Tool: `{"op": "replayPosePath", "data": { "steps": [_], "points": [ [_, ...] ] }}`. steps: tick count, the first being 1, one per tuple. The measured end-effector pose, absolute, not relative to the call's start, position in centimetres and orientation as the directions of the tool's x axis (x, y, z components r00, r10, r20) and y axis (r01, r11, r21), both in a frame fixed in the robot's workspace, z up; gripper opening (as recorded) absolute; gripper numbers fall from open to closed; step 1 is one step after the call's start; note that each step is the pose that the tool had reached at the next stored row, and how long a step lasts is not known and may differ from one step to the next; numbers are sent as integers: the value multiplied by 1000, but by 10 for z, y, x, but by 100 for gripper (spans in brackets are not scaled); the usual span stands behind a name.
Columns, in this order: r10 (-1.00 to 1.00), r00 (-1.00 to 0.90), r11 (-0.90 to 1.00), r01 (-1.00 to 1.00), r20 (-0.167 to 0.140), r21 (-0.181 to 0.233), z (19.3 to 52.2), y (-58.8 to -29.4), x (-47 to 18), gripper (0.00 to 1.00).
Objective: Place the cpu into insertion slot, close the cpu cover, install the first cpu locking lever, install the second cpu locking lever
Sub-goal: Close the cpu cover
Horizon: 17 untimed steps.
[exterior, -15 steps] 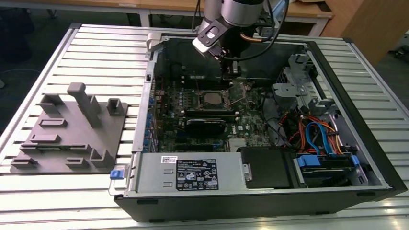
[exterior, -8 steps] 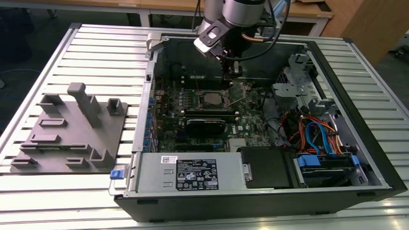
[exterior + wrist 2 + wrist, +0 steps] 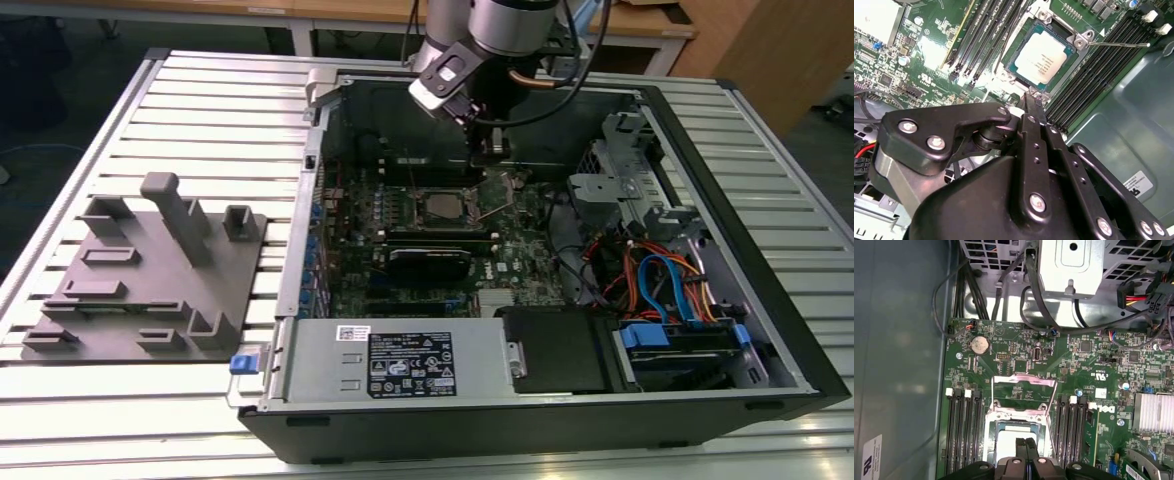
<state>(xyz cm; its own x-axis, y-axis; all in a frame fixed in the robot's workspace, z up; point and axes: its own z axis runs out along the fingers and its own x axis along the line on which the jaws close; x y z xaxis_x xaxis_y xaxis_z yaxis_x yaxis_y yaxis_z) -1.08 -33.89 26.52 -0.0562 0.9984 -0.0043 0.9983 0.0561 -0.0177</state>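
Fingers are pinching narrow, holding nothing; the cpu is sitting in the insertion slot, 7 o'clock from them in the exterior view, cpu cover lying flipped open

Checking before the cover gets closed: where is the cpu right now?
In the second wrist view the cpu sits in the insertion slot on the green motherboard, between two banks of memory slots, just beyond the gripper.

Bright even light; glare on motherboard.
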Motion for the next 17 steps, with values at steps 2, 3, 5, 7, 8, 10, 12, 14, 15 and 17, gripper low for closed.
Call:
{"op": "replayPosePath", "data": {
  "steps": [2,3,5,7,8,10,12,14,15,17],
  "points": [
    [998,-56,56,998,-4,-18,265,-339,-10,10],
    [998,-56,56,998,-4,-18,265,-339,-10,10],
    [998,-56,56,998,-5,-18,265,-339,-10,10],
    [998,-56,56,998,-5,-18,265,-339,-10,10],
    [998,-56,56,998,-5,-18,265,-339,-10,10],
    [998,-56,56,998,-5,-18,265,-339,-9,10],
    [998,-56,56,998,-5,-18,265,-339,-8,10],
    [998,-56,56,998,-5,-18,265,-339,-6,10],
    [998,-56,56,998,-5,-18,265,-339,-6,10],
    [998,-56,56,998,-5,-18,264,-339,-4,10]
  ]
}}
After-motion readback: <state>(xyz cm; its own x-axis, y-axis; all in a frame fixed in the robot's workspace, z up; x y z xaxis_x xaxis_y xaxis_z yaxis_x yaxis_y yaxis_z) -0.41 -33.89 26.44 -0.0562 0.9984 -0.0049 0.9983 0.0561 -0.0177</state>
